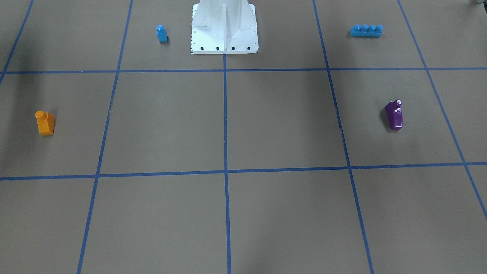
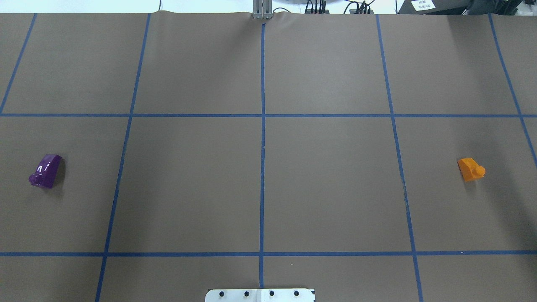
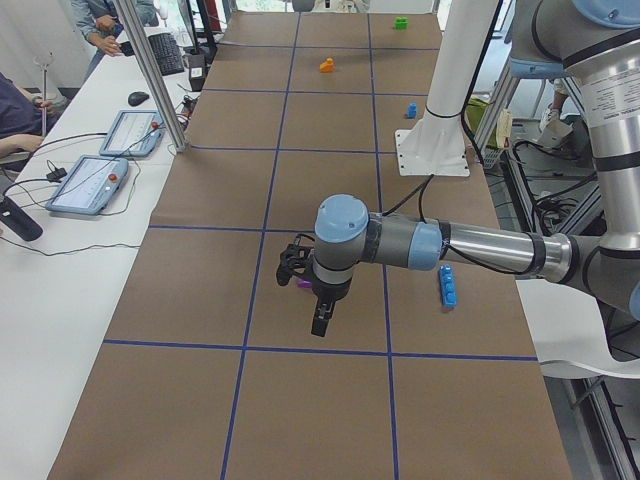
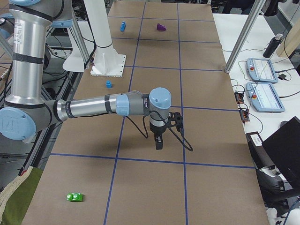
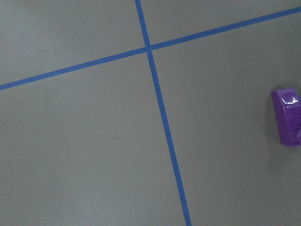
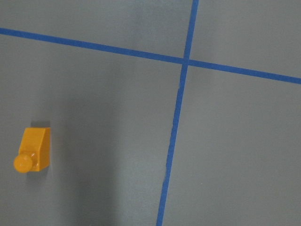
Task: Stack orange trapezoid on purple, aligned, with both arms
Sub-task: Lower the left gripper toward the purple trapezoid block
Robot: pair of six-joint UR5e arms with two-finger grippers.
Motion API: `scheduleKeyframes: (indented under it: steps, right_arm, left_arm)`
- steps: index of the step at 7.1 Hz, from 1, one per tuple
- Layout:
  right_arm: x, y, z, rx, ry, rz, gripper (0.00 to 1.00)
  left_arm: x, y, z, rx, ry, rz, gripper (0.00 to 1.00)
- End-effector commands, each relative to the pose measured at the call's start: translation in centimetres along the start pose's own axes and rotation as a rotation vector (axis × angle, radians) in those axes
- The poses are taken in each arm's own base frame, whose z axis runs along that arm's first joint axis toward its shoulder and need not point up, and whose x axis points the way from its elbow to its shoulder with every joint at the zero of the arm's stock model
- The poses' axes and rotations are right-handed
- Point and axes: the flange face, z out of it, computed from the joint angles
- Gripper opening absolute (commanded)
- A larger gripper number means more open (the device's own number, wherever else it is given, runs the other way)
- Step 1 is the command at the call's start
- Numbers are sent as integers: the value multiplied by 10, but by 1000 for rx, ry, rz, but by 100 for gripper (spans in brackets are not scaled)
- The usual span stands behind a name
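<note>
The orange trapezoid (image 1: 45,123) stands stud up on the brown table, at the robot's right (image 2: 470,169), and shows at the left of the right wrist view (image 6: 34,150). The purple block (image 1: 394,115) sits at the robot's left (image 2: 46,171), at the right edge of the left wrist view (image 5: 289,117). My left gripper (image 3: 320,326) hangs above the table beside the purple block (image 3: 303,283). My right gripper (image 4: 159,143) hangs over the table's right part. Both grippers show only in the side views, so I cannot tell whether they are open or shut.
A small blue one-stud block (image 1: 161,33) and a long blue four-stud brick (image 1: 366,30) lie either side of the white pedestal (image 1: 224,28). A green block (image 4: 75,197) lies at the table's right end. Operators and tablets are on the far side (image 3: 105,180).
</note>
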Motion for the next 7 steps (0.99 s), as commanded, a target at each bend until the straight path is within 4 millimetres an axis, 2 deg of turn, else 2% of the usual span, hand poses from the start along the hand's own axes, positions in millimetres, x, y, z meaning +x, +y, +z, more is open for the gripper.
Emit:
scheduleKeyframes:
  steps: [1, 5, 6, 7]
  right_arm:
    - [1, 1, 1, -2, 0, 4, 100]
    - [-2, 0, -2, 5, -1, -1, 100]
    - [-9, -4, -11, 42, 2, -37, 100]
    - [-17, -12, -19, 151, 0, -117, 100]
  left_arm:
    - [0, 0, 1, -1, 0, -1, 100]
    - [-1, 4, 2, -7, 1, -14, 100]
    - [3, -4, -4, 24, -1, 11, 100]
    - [5, -14, -8, 88, -18, 69, 100]
